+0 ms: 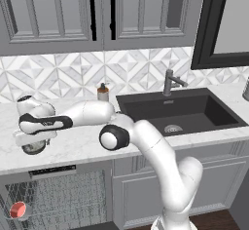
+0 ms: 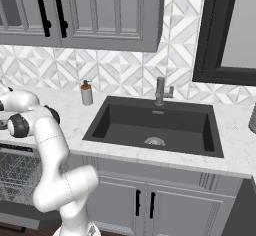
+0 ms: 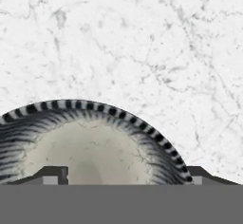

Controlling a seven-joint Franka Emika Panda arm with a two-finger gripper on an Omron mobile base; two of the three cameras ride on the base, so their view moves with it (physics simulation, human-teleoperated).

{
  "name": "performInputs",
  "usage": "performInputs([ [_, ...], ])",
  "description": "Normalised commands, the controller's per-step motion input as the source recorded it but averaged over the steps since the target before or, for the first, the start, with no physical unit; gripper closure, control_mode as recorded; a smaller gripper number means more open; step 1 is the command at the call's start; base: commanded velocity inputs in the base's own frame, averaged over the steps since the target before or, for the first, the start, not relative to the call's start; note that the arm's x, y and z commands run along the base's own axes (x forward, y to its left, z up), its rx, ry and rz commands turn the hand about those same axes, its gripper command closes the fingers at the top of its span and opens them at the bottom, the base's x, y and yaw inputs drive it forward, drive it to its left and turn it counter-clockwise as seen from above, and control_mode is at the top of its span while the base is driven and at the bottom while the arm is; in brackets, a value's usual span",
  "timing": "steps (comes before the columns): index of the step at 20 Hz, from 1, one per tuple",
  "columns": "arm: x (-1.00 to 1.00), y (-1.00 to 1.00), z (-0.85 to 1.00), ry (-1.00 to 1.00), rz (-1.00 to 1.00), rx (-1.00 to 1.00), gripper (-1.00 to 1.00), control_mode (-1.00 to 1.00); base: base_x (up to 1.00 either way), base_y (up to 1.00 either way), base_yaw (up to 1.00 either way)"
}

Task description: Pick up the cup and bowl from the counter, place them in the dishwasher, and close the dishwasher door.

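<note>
One bowl (image 1: 34,148) sits on the counter (image 1: 82,148) at its left end, near the front edge and above the open dishwasher (image 1: 53,195). The arm reaches left across the counter and the gripper (image 1: 30,141) hangs directly over the bowl, its hand covering most of it in the left base view. In the hand view the bowl (image 3: 90,142) shows from above, with a striped black-and-white rim and a pale grey inside, and the gripper (image 3: 128,174) has its two dark fingertips (image 3: 53,174) spread wide, one at each side of the bowl's rim; whether they touch the rim I cannot tell, and the bowl rests on the marble. One cup (image 1: 18,210) with a red inside lies in the dishwasher's wire rack (image 1: 63,200), low at the far left of the left base view. The dishwasher door is down, and the rack (image 2: 17,172) is also seen at the left of the right base view. One soap bottle (image 1: 102,92) stands at the back of the counter, just left of the one dark sink (image 1: 180,112), and one tap (image 1: 170,82) rises behind that sink. In the right base view the same bottle (image 2: 87,93), sink (image 2: 155,125) and tap (image 2: 161,91) appear. Two black handles (image 1: 102,9) hang on the upper cabinets, and two more (image 2: 144,203) are on the doors under the sink.
</note>
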Motion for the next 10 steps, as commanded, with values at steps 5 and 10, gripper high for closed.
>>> performInputs([
  [5, 0.0, 0.0, 0.0, 0.0, 0.0, 0.0, 1.0, -1.0, 0.0, 0.0, 0.0],
  [10, -0.03, 0.0, 0.0, 0.0, 0.0, 0.0, 1.0, -1.0, 0.0, 0.0, 0.0],
])
